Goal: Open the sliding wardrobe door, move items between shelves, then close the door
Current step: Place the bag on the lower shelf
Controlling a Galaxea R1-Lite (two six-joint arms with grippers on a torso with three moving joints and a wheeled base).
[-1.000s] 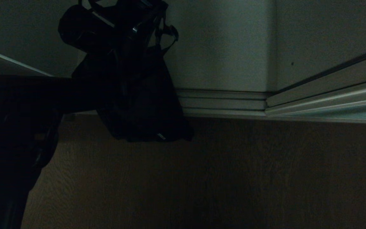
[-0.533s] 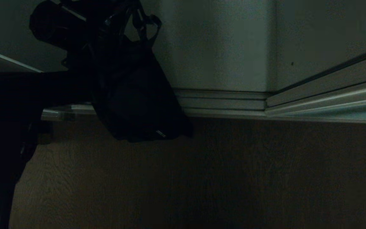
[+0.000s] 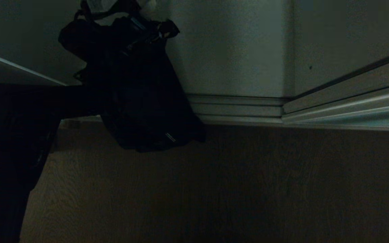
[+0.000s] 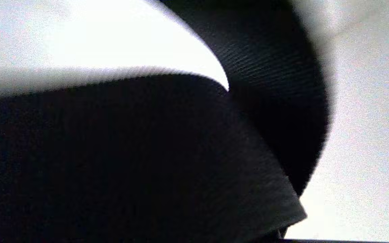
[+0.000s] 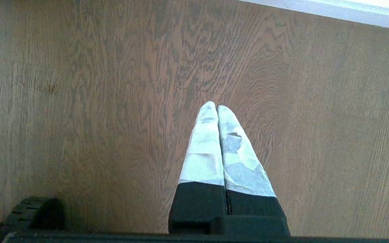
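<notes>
Soft black fabric shoulder bag (image 3: 147, 101) with its strap and small label rests below my left hand (image 3: 127, 13), which is up at the top edge of the head view with my dark left arm (image 3: 29, 111) reaching in from the left. My fingers stand apart at the black webbing strap (image 4: 275, 101), which fills the left wrist view. The bag rests at the edge of the pale wardrobe, its bottom corner low, just over the silver floor track (image 3: 241, 109) and the brown wood-grain floor (image 3: 248, 189). A white-grey shelf edge (image 3: 19, 69) slants in at the left, beside my arm.

I judge I am to carry the bag toward another shelf. To do it well I should make the pinch firm, since the strap is thin and could slide, lift until the sagging body clears the shelf's front edge, and move slowly so the load does not swing.

My right hand (image 5: 217, 111) hangs idle over the floor, its taped fingers pressed together on nothing.
</notes>
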